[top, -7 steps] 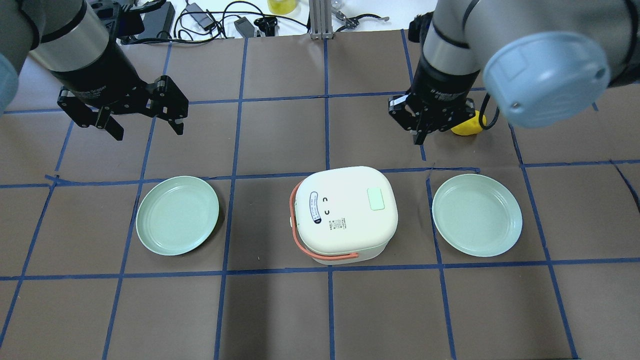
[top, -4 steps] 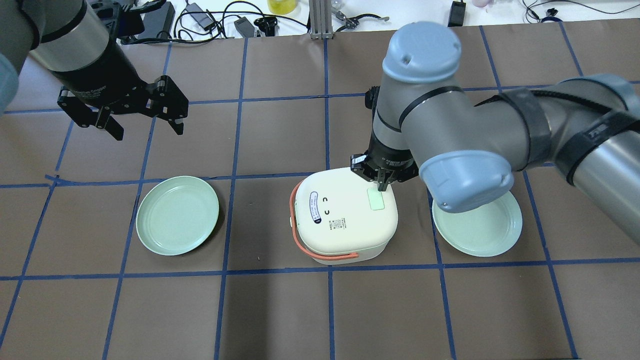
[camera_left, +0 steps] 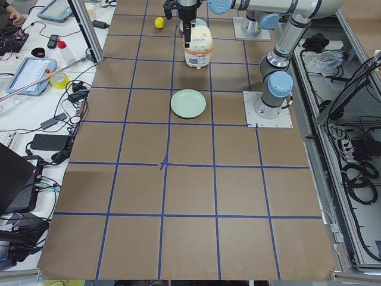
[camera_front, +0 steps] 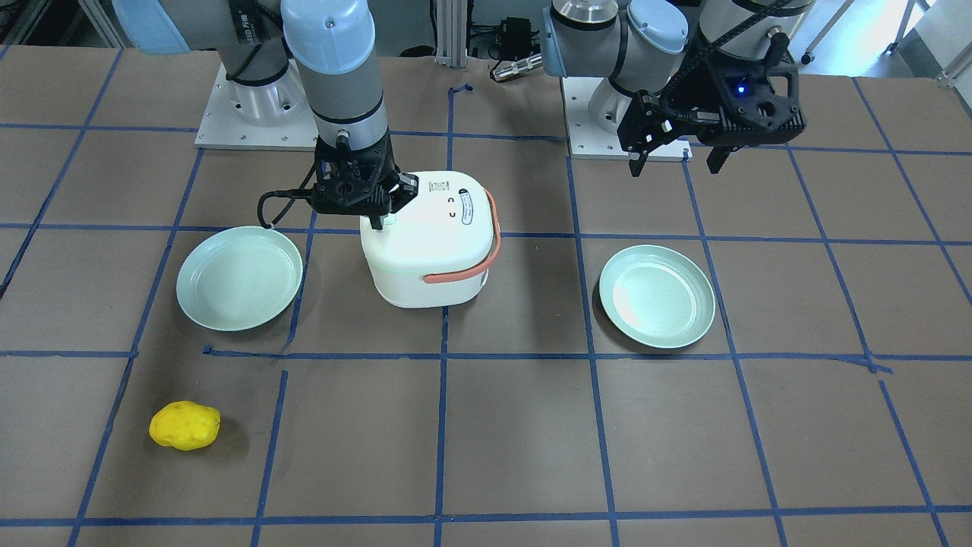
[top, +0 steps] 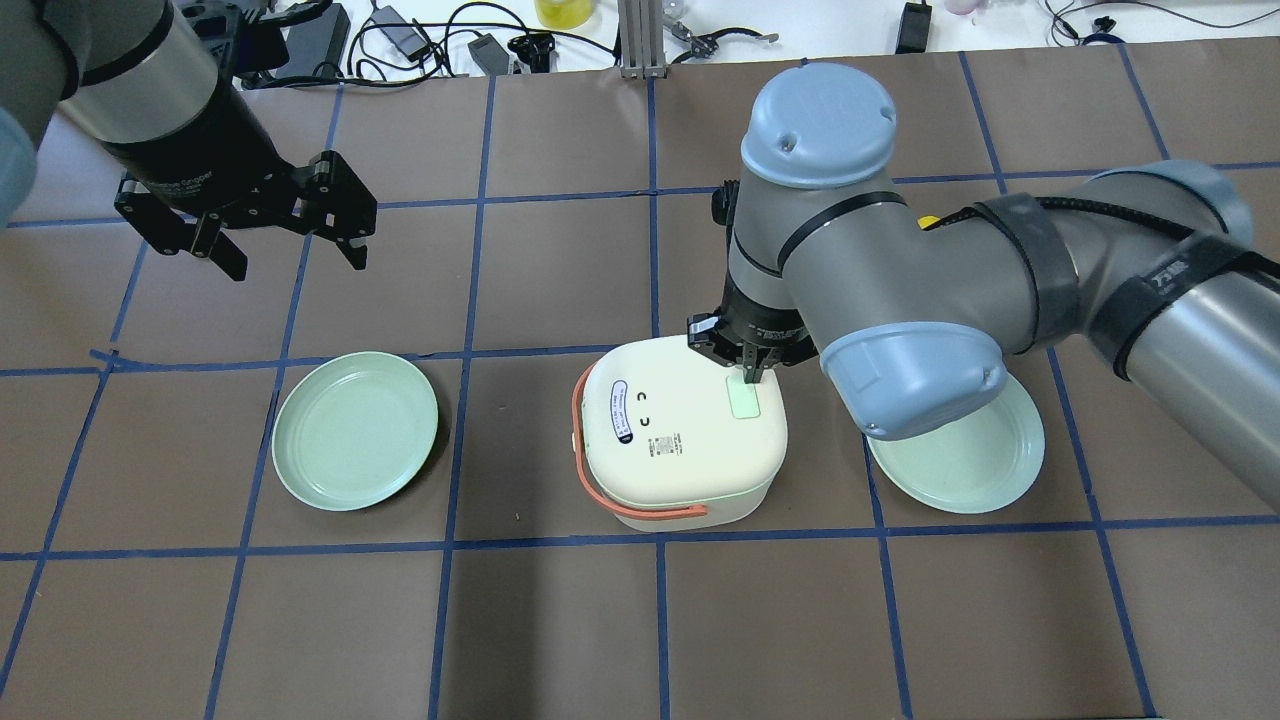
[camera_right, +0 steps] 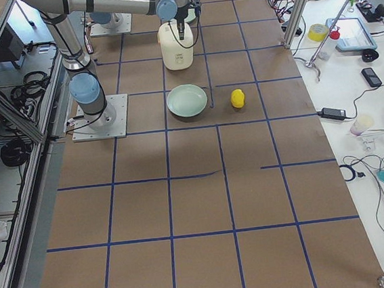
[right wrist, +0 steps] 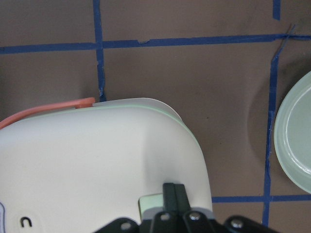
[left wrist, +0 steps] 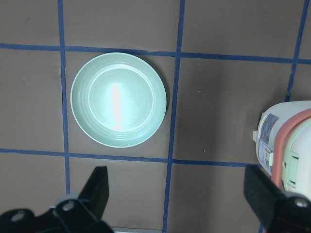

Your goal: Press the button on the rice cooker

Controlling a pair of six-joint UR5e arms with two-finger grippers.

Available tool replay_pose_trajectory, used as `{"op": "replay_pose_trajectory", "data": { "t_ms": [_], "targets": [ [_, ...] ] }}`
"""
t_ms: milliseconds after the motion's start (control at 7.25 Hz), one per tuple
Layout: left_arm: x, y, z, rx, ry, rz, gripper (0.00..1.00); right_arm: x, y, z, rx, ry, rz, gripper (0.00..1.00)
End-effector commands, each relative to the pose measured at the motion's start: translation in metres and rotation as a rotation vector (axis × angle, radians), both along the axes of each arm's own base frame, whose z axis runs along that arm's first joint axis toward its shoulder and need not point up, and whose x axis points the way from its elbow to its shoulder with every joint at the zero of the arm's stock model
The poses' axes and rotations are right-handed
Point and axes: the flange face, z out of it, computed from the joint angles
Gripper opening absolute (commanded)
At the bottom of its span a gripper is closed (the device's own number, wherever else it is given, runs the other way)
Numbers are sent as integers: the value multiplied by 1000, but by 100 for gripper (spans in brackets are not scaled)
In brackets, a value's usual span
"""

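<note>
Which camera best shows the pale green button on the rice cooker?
The overhead exterior view: the button shows nearly whole, with the right claw at its far edge. The right wrist view catches only a corner beneath the claw; the front-facing view mostly hides it behind the claw; the side views are too small.

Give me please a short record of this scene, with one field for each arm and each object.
left plate: empty
right plate: empty
rice cooker: white, orange handle, between the plates
button: pale green, on the cooker's lid
right end effector: shut, tips down on the button
left end effector: open, holds nothing, apart from the cooker
yellow object: alone, on the operators' side beyond the right plate
</note>
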Motion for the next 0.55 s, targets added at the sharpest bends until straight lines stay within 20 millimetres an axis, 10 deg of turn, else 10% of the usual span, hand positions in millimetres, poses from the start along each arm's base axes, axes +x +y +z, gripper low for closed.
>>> {"op": "replay_pose_trajectory", "data": {
  "t_ms": [0,138,276,414],
  "targets": [
    [0,0,0,0,0,0,100,-3,-7,52,61,22,25,100],
    [0,0,0,0,0,0,100,-8,-11,75,68,55,43,100],
    [0,0,0,0,0,0,100,-8,-11,74,79,63,46,73],
    [0,0,0,0,0,0,100,-4,-3,66,122,56,39,5]
  ]
}}
